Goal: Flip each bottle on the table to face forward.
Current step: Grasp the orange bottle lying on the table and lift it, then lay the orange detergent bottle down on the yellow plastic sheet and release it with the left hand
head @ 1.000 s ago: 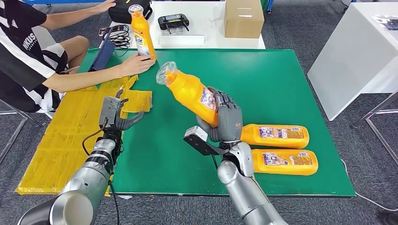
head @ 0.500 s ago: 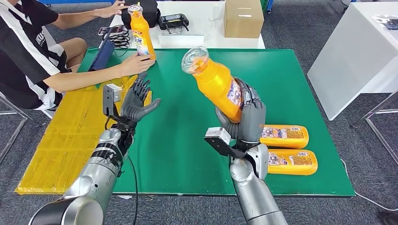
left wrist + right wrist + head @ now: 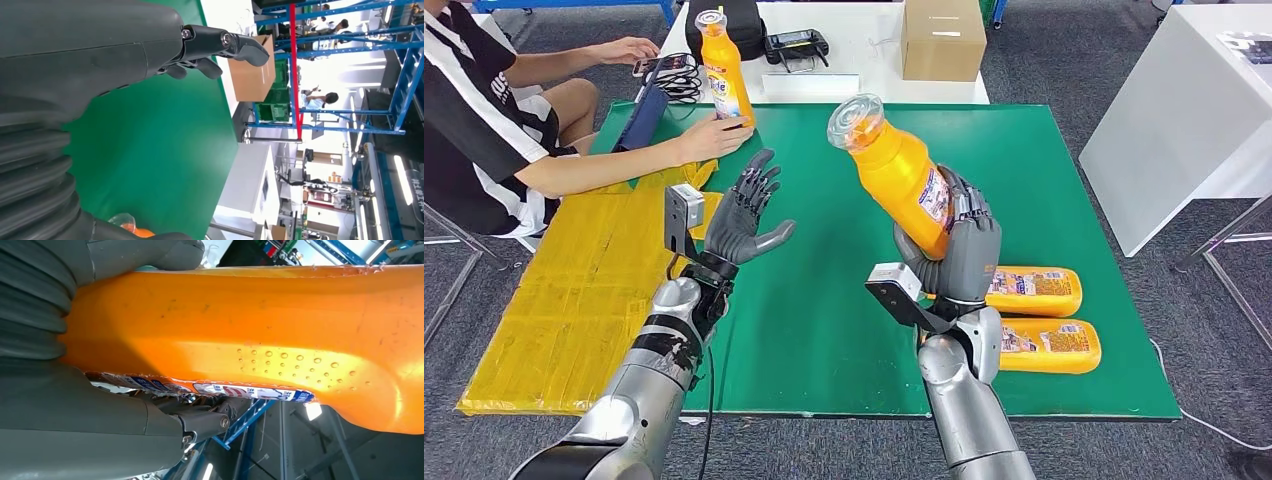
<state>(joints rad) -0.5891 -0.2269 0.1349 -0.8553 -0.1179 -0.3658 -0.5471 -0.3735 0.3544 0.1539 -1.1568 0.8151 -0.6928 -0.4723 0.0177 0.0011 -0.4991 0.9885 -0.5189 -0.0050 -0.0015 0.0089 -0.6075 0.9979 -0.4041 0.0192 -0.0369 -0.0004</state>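
My right hand (image 3: 956, 250) grips an orange bottle (image 3: 900, 172) around its lower body and holds it raised over the green mat (image 3: 824, 300), cap end up and tilted toward me. The right wrist view shows the same orange bottle (image 3: 260, 340) pressed against my palm. My left hand (image 3: 744, 215) is lifted to the left of it, fingers spread, holding nothing; its fingers (image 3: 220, 42) show above the mat in the left wrist view. Two more orange bottles (image 3: 1034, 290) (image 3: 1044, 345) lie on their sides at the mat's right. A fourth bottle (image 3: 724, 65) stands upright at the far left, steadied by a person's hand.
A seated person (image 3: 484, 110) reaches across the far left corner. Yellow padding (image 3: 574, 280) covers the table's left side. Behind the mat stand a cardboard box (image 3: 942, 38), a controller (image 3: 794, 45) and a dark bag. A white table (image 3: 1184, 120) is to the right.
My right hand has raised the bottle and swung it more upright, moving rightward. My left hand has risen higher above the table, still open. The person's other hand pulled back.
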